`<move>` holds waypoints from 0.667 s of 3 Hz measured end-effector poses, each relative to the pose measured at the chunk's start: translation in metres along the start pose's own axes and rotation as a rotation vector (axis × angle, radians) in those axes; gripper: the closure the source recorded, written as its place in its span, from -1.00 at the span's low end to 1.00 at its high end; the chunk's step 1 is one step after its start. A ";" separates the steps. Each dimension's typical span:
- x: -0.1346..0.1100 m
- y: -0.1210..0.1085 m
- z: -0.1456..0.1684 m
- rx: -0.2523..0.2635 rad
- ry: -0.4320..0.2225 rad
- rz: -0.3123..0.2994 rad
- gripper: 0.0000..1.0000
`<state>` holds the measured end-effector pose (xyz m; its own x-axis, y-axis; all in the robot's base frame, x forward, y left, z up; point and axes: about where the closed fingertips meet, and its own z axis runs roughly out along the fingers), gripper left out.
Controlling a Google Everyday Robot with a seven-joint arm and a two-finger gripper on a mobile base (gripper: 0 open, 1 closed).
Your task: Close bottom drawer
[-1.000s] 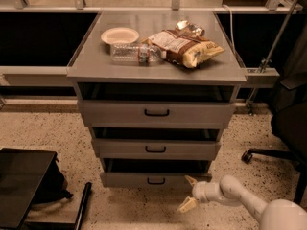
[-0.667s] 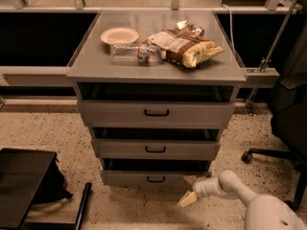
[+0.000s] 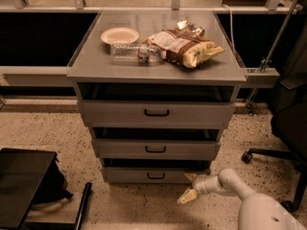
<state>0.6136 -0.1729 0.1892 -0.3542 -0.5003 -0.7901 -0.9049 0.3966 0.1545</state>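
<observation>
**Bottom drawer: gripper at its right end**

I see the bottom drawer (image 3: 129,175) lowest in the cabinet (image 3: 96,63); grey, slimmest front of the three, small black loop handle (image 3: 156,176) at centre; pulled out slightly, dark gap above it. Gripper (image 3: 189,186) sits low by the front's right end; fingers (image 3: 186,196) spread apart, holding nothing; whether the upper one touches the corner I cannot tell.

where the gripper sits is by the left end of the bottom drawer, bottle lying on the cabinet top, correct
Wrong side: the camera view shows the gripper by the right end of the bottom drawer. The bottle does lie on the cabinet top.
</observation>
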 end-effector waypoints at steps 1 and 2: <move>0.001 -0.015 0.003 -0.003 0.006 0.034 -1.00; 0.001 -0.015 0.003 -0.003 0.006 0.034 -1.00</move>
